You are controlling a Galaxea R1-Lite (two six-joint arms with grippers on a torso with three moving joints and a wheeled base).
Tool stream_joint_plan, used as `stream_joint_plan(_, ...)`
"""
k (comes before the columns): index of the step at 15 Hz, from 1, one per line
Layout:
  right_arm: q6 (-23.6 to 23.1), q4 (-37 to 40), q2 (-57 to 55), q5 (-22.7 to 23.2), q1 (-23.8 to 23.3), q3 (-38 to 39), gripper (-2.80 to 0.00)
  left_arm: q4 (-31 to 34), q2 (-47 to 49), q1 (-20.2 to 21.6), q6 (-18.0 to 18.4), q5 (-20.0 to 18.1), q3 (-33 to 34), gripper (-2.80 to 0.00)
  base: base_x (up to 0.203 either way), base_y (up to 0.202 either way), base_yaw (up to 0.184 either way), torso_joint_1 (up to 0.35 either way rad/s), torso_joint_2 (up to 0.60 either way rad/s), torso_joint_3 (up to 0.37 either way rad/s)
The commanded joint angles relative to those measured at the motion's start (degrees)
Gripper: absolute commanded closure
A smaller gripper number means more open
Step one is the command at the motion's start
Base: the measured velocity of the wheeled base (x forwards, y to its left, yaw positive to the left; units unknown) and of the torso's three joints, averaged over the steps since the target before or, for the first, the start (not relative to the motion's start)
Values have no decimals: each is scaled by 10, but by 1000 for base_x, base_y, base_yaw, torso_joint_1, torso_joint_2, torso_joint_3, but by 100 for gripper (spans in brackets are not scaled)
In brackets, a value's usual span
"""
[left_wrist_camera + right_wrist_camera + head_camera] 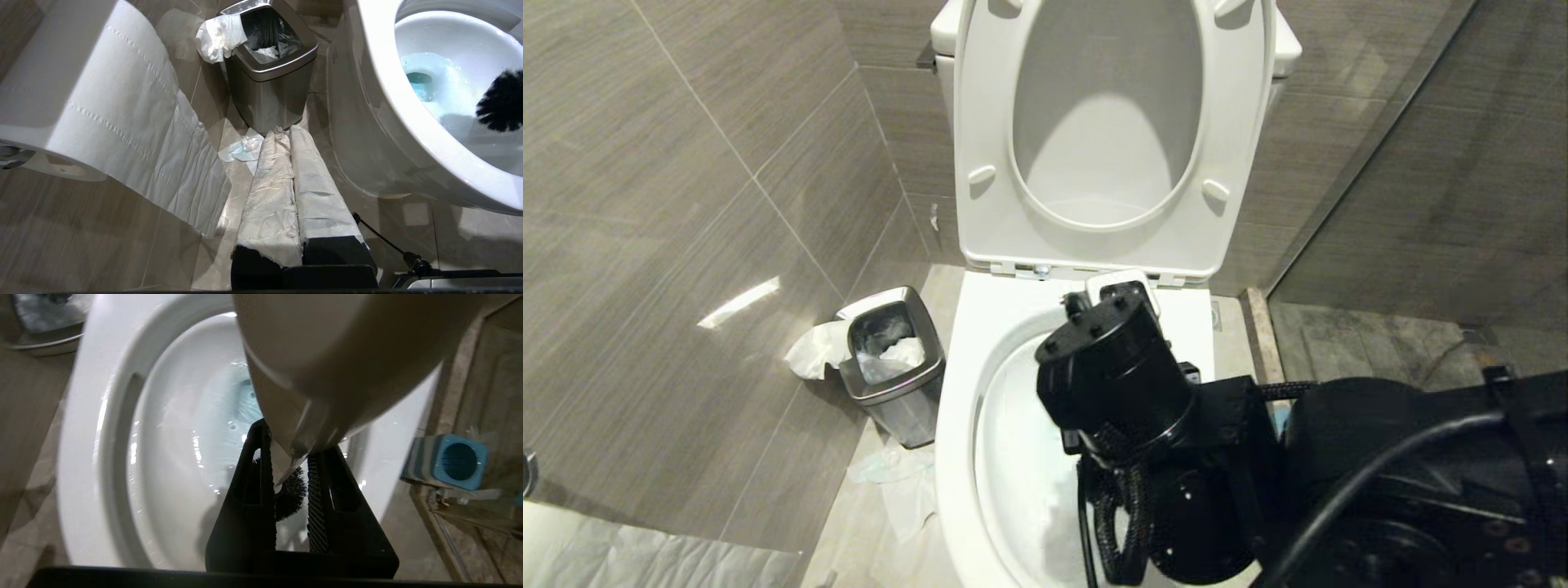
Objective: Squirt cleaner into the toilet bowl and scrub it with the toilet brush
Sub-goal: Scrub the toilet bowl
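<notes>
Toilet brush (291,493), its thin white handle and dark bristle head, is clamped in the right gripper (289,457) over the glossy white porcelain toilet bowl (956,457), bristles just above pale turquoise cleaner (429,83). Left gripper (288,134), paper-wrapped, is closed near the steel waste bin (269,81).

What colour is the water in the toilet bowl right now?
Pale turquoise-blue water in the white toilet bowl, clearest in the left wrist view.
</notes>
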State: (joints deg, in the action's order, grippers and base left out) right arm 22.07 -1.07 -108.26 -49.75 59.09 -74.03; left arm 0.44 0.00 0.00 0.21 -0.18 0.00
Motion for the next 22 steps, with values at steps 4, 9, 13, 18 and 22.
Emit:
stream_joint_plan(4, 2, -1, 34, -1, -74, 20, 0, 0, 0, 0, 0, 0, 2, 0, 0, 0, 0, 0, 0, 0)
stream_joint_plan(9, 1, -6, -15, 0, -111, -21, 0, 0, 0, 0, 0, 0, 2, 0, 0, 0, 0, 0, 0, 0)
stream_joint_plan(13, -6, -4, -74, -1, -113, -127, 0, 0, 0, 0, 1, -1, 2, 0, 0, 0, 0, 0, 0, 0)
stream_joint_plan(18, -26, -1, -156, -4, -112, -250, 0, 0, 0, 0, 0, -1, 2, 0, 0, 0, 0, 0, 0, 0)
stream_joint_plan(22, -33, 0, -213, -4, -105, -331, 0, 0, 0, 0, 0, 0, 2, 0, 0, 0, 0, 0, 0, 0)
